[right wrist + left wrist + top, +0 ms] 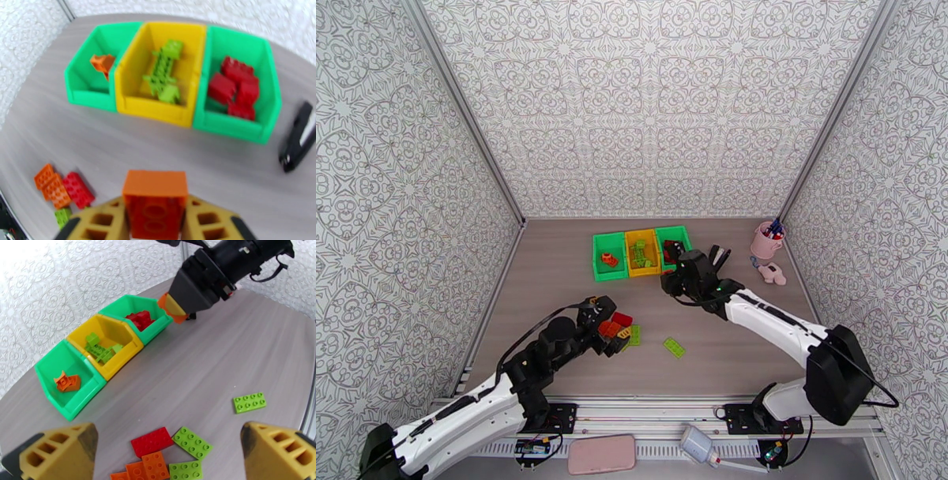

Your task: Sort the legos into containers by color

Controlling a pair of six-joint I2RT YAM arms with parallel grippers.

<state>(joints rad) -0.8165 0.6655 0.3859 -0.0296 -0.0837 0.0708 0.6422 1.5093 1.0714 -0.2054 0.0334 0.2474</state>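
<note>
The containers stand in a row at the back: a green bin point(89, 81) with an orange lego point(102, 63), a yellow bin point(152, 104) with lime legos point(162, 75), and a green bin point(237, 126) with red legos point(235, 89). My right gripper point(155, 221) is shut on an orange lego point(155, 201), just in front of the bins point(681, 272). My left gripper point(168, 457) hangs open over a loose pile of red point(152, 441), orange point(155, 465) and lime point(191, 442) legos point(620, 328). One lime lego point(249, 402) lies apart to the right.
A black stapler point(298, 136) lies right of the bins. A pink pen cup point(766, 241) and a small pink object point(773, 274) stand at the back right. Patterned walls close in three sides of the table.
</note>
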